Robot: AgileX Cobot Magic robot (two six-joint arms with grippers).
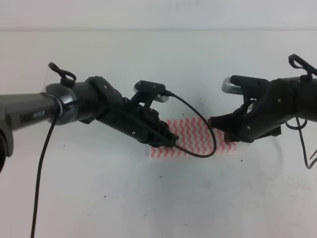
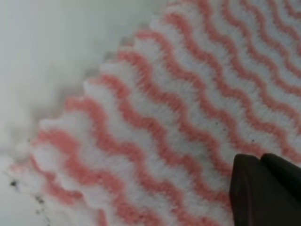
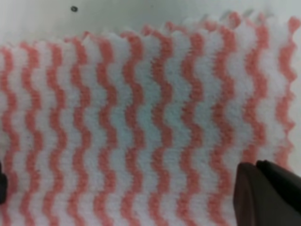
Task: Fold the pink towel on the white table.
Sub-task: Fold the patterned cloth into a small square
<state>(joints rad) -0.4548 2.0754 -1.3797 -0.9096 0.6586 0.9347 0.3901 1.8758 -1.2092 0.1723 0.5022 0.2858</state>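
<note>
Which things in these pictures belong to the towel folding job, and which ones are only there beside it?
Belong to the job:
- pink towel, lying flat
- white table under it
- left end effector, at the towel's left end
- right end effector, at its right end

Only there:
- black cable looping over the towel
- small dark specks on the table

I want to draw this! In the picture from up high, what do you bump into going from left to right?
Left arm → left pincer → pink towel → right pincer → right arm, all over the white table.
</note>
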